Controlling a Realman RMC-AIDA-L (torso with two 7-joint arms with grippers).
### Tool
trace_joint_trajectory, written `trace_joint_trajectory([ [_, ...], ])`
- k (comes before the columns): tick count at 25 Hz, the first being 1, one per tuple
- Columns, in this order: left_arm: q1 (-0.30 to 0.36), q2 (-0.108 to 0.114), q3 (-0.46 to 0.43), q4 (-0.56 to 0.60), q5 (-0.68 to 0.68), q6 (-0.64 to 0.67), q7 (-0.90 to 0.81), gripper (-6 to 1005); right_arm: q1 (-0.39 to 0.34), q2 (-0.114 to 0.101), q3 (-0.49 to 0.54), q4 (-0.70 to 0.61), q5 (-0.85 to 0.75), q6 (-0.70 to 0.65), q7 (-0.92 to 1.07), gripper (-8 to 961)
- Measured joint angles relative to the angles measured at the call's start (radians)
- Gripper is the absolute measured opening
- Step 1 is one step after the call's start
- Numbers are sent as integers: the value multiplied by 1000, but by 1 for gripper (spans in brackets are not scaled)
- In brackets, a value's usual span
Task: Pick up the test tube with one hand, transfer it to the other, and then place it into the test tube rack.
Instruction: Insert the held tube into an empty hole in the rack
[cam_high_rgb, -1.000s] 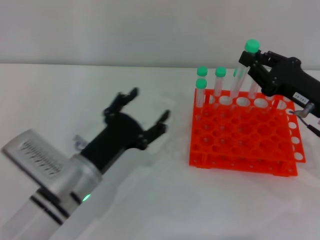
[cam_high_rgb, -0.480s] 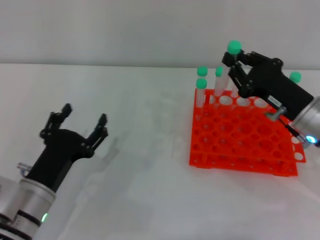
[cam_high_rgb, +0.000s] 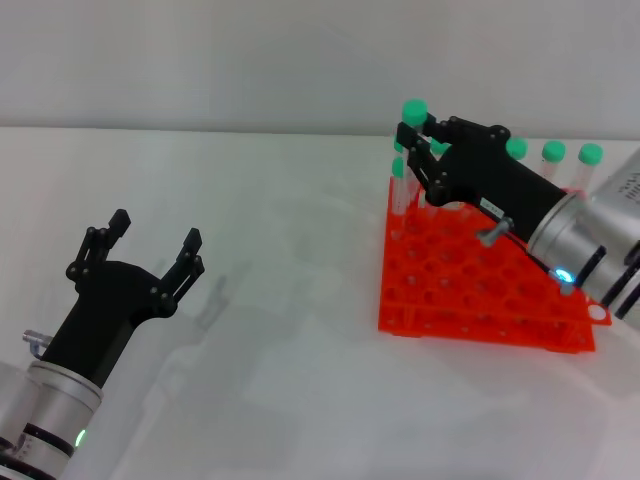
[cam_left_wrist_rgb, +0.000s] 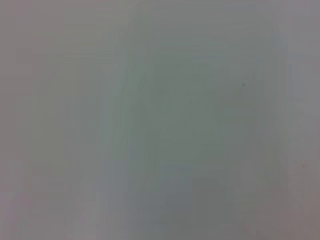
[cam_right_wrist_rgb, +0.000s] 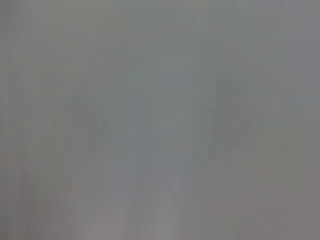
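Observation:
In the head view my right gripper, black with a silver arm and a blue light, is shut on the test tube. It holds the tube upright over the back left corner of the orange-red rack; the green cap shows above the fingers and the tube's lower part is hidden among them. My left gripper, black with a green light on its arm, is open and empty over the bare table at the lower left. Both wrist views show only plain grey.
Several other green-capped tubes stand along the rack's back row, one just below my right gripper and others at the back right. The white table spreads between the left gripper and the rack.
My right gripper has carried the tube leftward along the rack's back row to its left corner. My left gripper has drawn back to the lower left and stays open.

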Motion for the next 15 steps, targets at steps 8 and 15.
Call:
trace_joint_trajectory([
  [8, -1, 1, 0, 0, 0, 0, 0, 879, -15, 0, 276, 33, -257, -100, -64, 191],
  [15, 1, 3, 0, 0, 4, 1, 0, 879, -32, 0, 300, 31, -265, -106, -66, 191],
])
